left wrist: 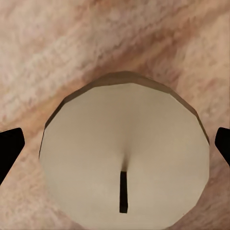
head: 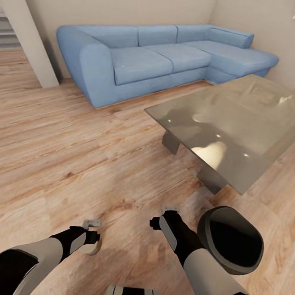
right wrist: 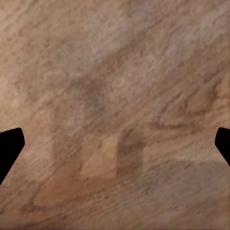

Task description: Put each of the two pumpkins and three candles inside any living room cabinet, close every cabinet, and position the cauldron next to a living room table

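My left gripper (head: 92, 233) hangs low over the wooden floor, open around an off-white candle (head: 94, 249). In the left wrist view the candle (left wrist: 125, 153) shows its pale faceted end with a dark wick slit, set between the two black fingertips (left wrist: 9, 148). My right gripper (head: 168, 215) hovers open over bare floor, with nothing between its fingers (right wrist: 10, 148). A glass-topped table (head: 256, 144) stands ahead to the right of both arms.
A long blue corner sofa (head: 142, 61) runs along the back wall behind the table. A white column (head: 27, 41) stands at the far left. A round black shape with a grey rim (head: 231, 239) sits against my right forearm. Wooden floor (head: 66, 148) stretches ahead on the left.
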`<state>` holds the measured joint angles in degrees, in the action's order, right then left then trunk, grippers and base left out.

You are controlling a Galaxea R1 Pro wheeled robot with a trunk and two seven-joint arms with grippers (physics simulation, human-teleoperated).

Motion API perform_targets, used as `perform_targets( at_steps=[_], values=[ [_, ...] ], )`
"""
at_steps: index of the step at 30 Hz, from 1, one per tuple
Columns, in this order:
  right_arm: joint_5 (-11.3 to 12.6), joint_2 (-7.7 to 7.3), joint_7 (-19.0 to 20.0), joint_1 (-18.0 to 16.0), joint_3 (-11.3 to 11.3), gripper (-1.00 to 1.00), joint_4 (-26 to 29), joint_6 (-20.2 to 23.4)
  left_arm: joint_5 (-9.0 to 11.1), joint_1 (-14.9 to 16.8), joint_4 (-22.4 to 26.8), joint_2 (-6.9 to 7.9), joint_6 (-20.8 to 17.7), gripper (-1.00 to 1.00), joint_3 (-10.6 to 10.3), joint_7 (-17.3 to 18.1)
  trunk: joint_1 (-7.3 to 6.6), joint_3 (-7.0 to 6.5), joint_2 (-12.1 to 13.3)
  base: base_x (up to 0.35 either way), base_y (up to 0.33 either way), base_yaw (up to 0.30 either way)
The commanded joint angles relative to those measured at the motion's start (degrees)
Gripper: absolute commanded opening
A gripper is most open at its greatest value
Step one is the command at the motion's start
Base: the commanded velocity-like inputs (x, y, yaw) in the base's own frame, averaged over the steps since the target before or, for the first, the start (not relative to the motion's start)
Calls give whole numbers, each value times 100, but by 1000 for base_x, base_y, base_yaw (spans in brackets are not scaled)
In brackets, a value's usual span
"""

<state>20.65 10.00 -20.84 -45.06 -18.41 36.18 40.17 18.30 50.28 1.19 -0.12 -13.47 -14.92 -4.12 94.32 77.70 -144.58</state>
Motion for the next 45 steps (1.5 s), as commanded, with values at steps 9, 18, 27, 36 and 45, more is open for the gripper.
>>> perform_targets(
  at_steps=[9, 18, 27, 36, 45],
  values=[
    [53, 0, -52, -3, -13, 100, 4, 12, 56, 0, 13, -5, -29, 100, -55, -27, 6, 71, -6, 0, 0, 0],
    [53, 0, -52, -4, -13, 100, 4, 10, 56, 0, 5, -59, 145, -100, -56, -19, 6, 71, -6, 0, 0, 0],
    [53, 0, -52, -3, -13, 100, 6, 10, 60, 0, 4, -59, 169, -100, -55, -19, 6, 71, -6, 0, 0, 0],
    [54, 0, -46, -3, -16, 100, -149, -133, 64, 0, 4, -36, 172, -100, -48, -19, 6, 71, -6, 0, 0, 0],
    [128, 0, -25, -3, -5, 100, -258, -303, 56, 0, 4, -21, 178, -100, -54, -19, -12, -84, 3, 0, 0, 0]
  ],
)
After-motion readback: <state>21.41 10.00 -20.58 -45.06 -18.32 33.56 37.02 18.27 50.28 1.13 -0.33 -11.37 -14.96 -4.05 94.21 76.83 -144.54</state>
